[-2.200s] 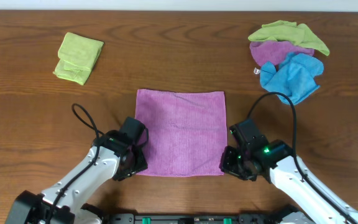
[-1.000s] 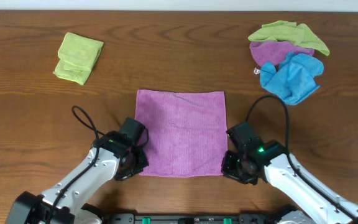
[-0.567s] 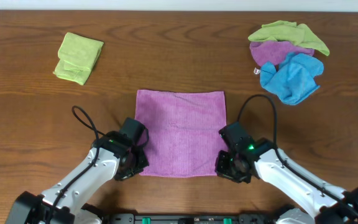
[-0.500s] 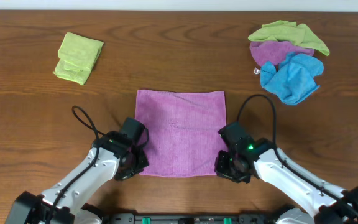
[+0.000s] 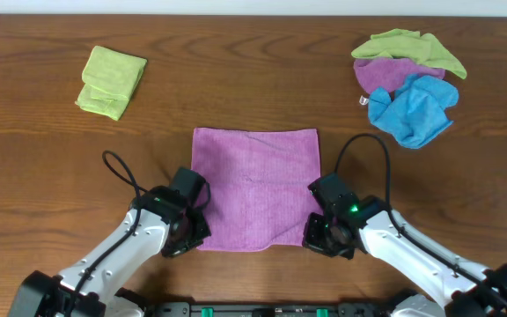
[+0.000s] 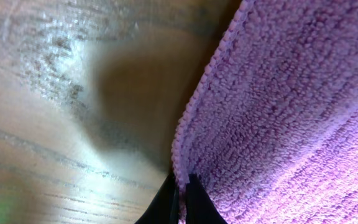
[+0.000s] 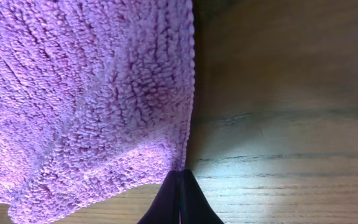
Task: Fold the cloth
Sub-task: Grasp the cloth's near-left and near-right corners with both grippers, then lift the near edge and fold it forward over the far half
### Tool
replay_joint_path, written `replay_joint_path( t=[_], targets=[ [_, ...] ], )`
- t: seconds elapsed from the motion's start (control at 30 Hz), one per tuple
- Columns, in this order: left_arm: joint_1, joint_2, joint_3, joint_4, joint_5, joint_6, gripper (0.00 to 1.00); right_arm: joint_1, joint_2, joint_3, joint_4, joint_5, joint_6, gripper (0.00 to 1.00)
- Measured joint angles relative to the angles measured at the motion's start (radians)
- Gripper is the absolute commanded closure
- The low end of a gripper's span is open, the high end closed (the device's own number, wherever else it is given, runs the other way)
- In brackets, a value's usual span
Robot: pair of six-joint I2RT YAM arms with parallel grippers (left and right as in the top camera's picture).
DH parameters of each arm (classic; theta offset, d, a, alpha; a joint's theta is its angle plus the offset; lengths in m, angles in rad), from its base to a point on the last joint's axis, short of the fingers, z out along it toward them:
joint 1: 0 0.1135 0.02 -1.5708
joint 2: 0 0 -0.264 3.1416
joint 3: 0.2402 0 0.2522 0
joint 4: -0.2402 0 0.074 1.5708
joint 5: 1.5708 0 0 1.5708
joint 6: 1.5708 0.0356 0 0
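A purple cloth (image 5: 255, 180) lies flat on a wooden table (image 5: 253, 79), square to the front edge and near it. The left gripper (image 5: 187, 231) sits at its near-left corner and the right gripper (image 5: 318, 233) at its near-right corner. In both wrist views the jaws are clenched, with only a thin bite of hem pinched between the tips. The near-right corner looks slightly puckered and drawn inward; the rest of the cloth lies smooth.

The main risk, as I judge it, is that bite. It is shallow on both sides, so a quick lift could pull the hem free and drop a corner. If one arm rises or travels ahead of the other, the fold would land skewed, near edge not meeting far edge. Dragging low could also bunch the cloth (the right corner already hints at this).

There is room to work. The far edge of the cloth is free, with bare wood beyond it — enough to carry the near edge over. A folded green cloth (image 5: 111, 81) lies well apart at far left, and a pile (image 5: 407, 79) of green, purple and blue cloths well apart at far right — neither is in the path.
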Motion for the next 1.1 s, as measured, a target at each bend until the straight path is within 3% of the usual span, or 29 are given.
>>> replay_joint_path(
  t=[0.33,0.6,1.1],
  targets=[
    [0.000,-0.105,0.251,-0.238,-0.020,0.037,0.94,0.000,-0.190,0.153,-0.180,0.058,-0.023,0.98],
    [0.019,-0.186,0.374,-0.234,-0.081,0.037,0.94,-0.046,-0.253,0.209,-0.163,0.118,-0.026,0.98],
    [0.208,0.050,0.374,0.106,-0.013,0.074,0.94,-0.262,-0.007,0.225,0.227,0.045,-0.080,0.99]
  ],
)
